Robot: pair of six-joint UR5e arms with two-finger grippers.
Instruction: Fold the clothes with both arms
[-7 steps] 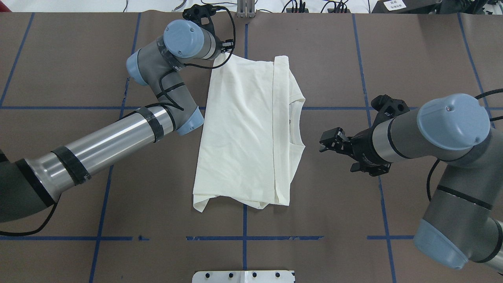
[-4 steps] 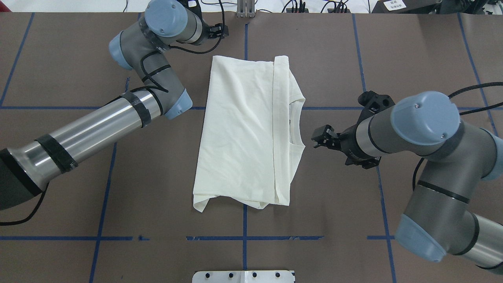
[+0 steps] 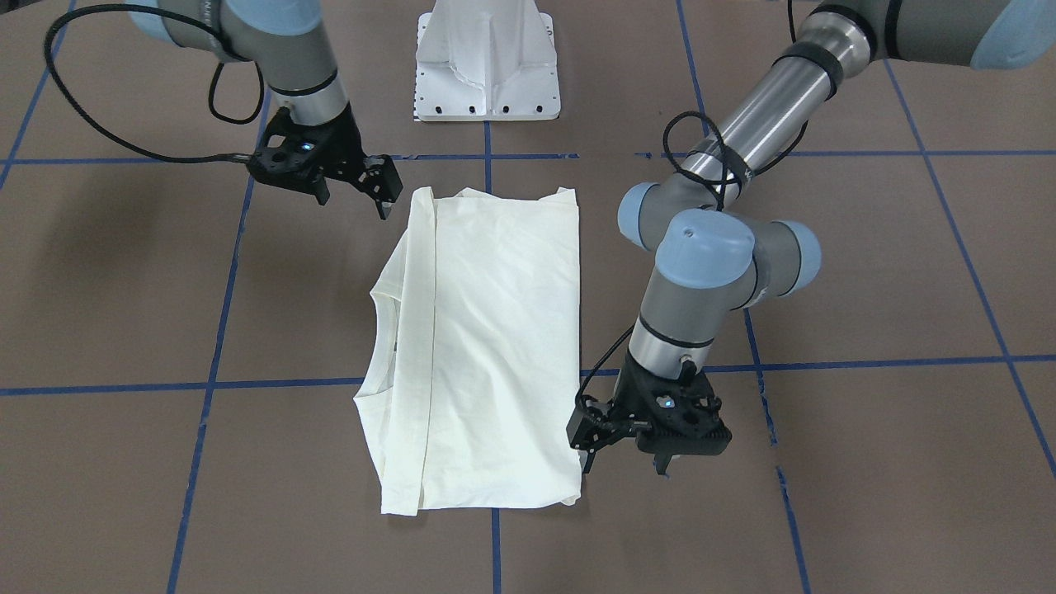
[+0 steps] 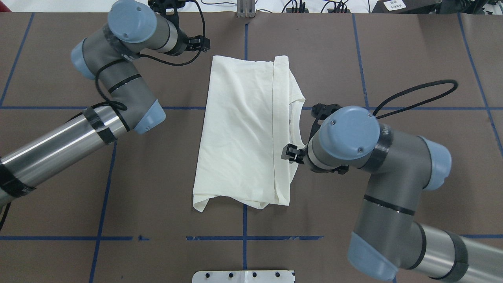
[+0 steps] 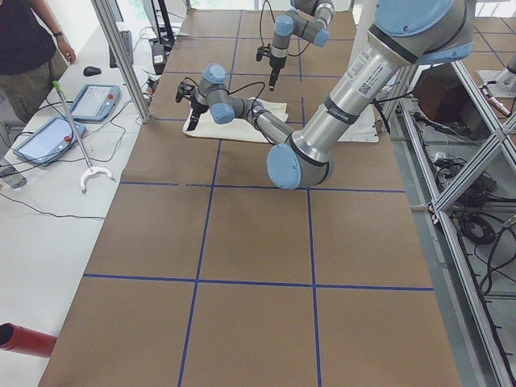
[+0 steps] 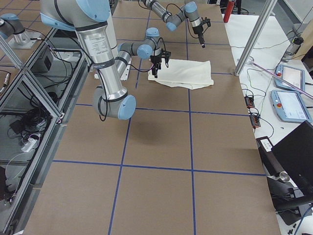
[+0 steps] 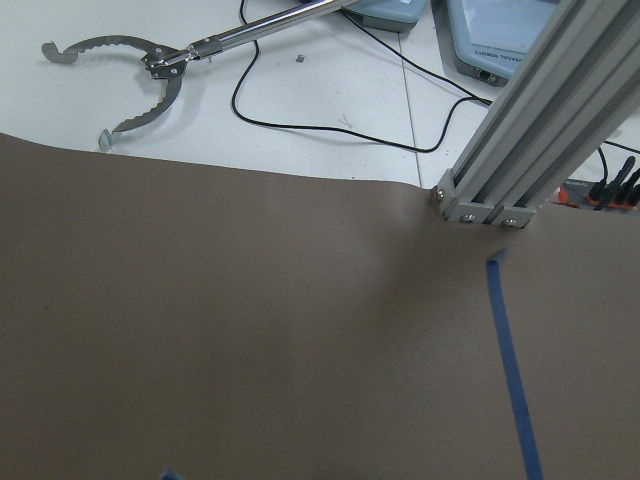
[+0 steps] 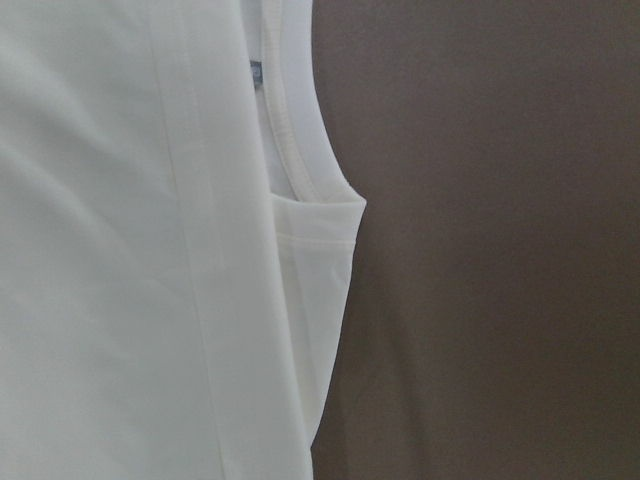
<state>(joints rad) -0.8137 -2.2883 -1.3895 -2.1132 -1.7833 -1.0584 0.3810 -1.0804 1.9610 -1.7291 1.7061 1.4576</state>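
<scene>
Overhead exterior shows the folded cream shirt [image 4: 243,133] flat at the table's [image 4: 412,51] middle. My right gripper [image 4: 288,153] hovers spread and empty over its collar edge. The left gripper [image 4: 199,43], likewise empty, hangs near the far edge. If I pinch only one layer, the fold could come undone.

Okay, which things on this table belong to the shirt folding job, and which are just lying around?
Job: cream shirt; left gripper and right gripper, fingers open.
Lying about: reacher tool; control tablets; red cylinder; white base plate.
</scene>
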